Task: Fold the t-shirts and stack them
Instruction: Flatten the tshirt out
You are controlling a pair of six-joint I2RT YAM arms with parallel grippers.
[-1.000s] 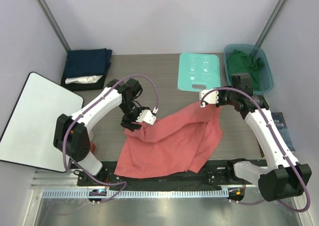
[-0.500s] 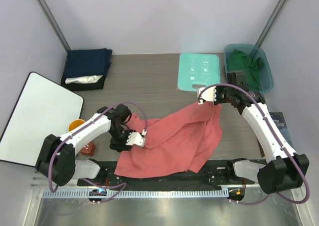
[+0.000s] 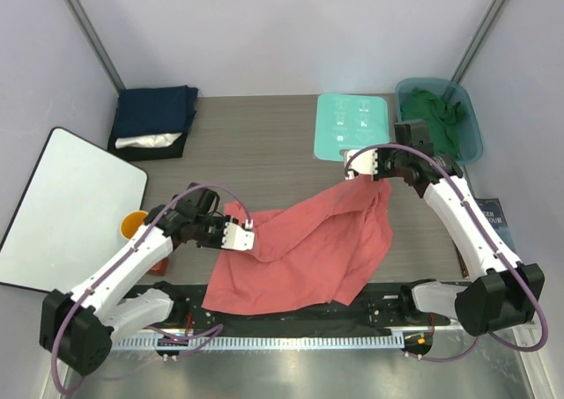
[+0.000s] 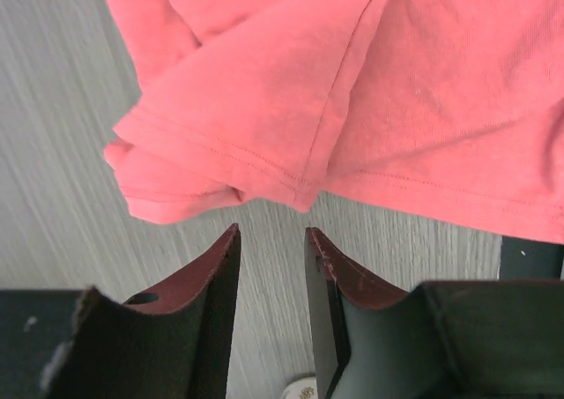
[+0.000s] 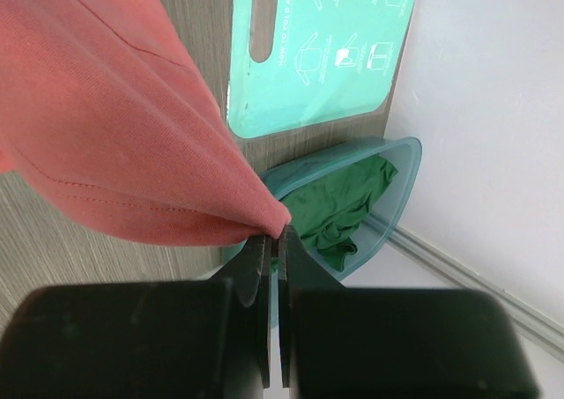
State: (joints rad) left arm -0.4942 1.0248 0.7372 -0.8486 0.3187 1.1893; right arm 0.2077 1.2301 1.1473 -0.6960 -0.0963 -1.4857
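A coral-red t-shirt (image 3: 300, 249) lies rumpled across the table's near middle. One corner of it is lifted toward the back right, where my right gripper (image 3: 359, 163) is shut on it. In the right wrist view that gripper (image 5: 275, 237) pinches a fold of the coral cloth (image 5: 115, 126). My left gripper (image 3: 243, 235) sits at the shirt's left edge. Its jaws (image 4: 271, 236) stand open with bare table between them, just short of the bunched sleeve hem (image 4: 211, 152). A navy t-shirt (image 3: 157, 110) lies folded over a white one (image 3: 145, 140) at the back left. A dark green t-shirt (image 3: 432, 117) fills the bin.
The teal bin (image 3: 477, 144) stands at the back right, with a mint-green board (image 3: 352, 126) beside it. A white panel (image 3: 62, 205) lies at the left, an orange cup (image 3: 132, 225) by its edge. A dark booklet (image 3: 498, 223) lies at the right. A black strip (image 3: 291, 300) runs along the near edge.
My left gripper has come down and back toward the left, off the shirt's edge, with its jaws narrowing. The right gripper has held the shirt corner nearly in place.
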